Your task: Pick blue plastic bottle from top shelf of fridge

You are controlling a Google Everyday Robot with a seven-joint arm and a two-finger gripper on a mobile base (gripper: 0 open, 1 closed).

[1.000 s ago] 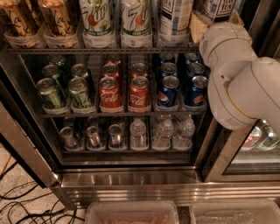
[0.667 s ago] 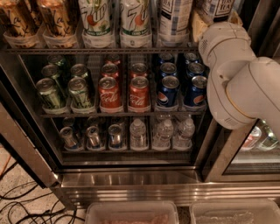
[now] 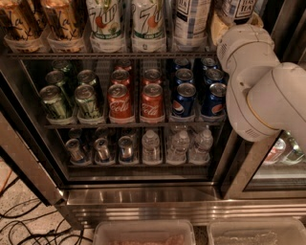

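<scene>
The fridge (image 3: pixel 143 196) stands open, with a stainless frame and dark racks. On the top shelf (image 3: pixel 71 56), a blue plastic bottle (image 3: pixel 191 21) with a pale checked label stands right of centre; its cap is cut off by the top edge. A second bottle with the same kind of label (image 3: pixel 236 9) stands further right, partly behind my arm. The white arm links (image 3: pixel 258 91) show, at the right in front of the shelves. My gripper's tan fingers are in view at the top right, around the second bottle.
Two 7up bottles (image 3: pixel 126 24) and brown bottles (image 3: pixel 43 21) share the top shelf. Below are green cans (image 3: pixel 71 95), Coca-Cola cans (image 3: pixel 136 100), Pepsi cans (image 3: pixel 198 93) and small water bottles (image 3: pixel 177 146). The glass door (image 3: pixel 277 162) stands at the right. Cables (image 3: pixel 28 225) and plastic bins (image 3: pixel 143 234) lie on the floor.
</scene>
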